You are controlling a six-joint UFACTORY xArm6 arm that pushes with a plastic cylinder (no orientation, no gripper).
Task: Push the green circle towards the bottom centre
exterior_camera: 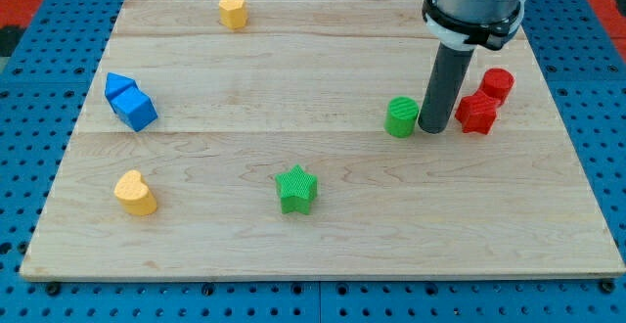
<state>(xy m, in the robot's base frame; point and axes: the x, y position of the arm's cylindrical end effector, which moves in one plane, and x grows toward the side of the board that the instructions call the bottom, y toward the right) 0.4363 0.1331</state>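
- Since the green circle (pixel 401 117) sits right of the board's middle with my tip (pixel 433 129) touching or just beside its right flank, a push from here would likely send it left, not towards the near centre edge; I judge the tip can first push it left to the middle, then get round to its far side.
- Being a bare rod, my tip has nothing to open or close and holds nothing; it can only shove, so an off-centre contact could let the round block roll off to one side.
- Just right of my tip sits a red star-like block (pixel 477 114), with a red cylinder (pixel 497 85) behind it; swinging wide round that way could knock them.
- On the way down-left lies the green star (pixel 296 189), which the circle could bump if it drifts left.
- Count: two green blocks, two red, two yellow — a heart-like one (pixel 135 193) near left and another (pixel 233 12) at the far edge — and two blue blocks (pixel 130 102) touching at the left, on one wooden board (pixel 323 254).
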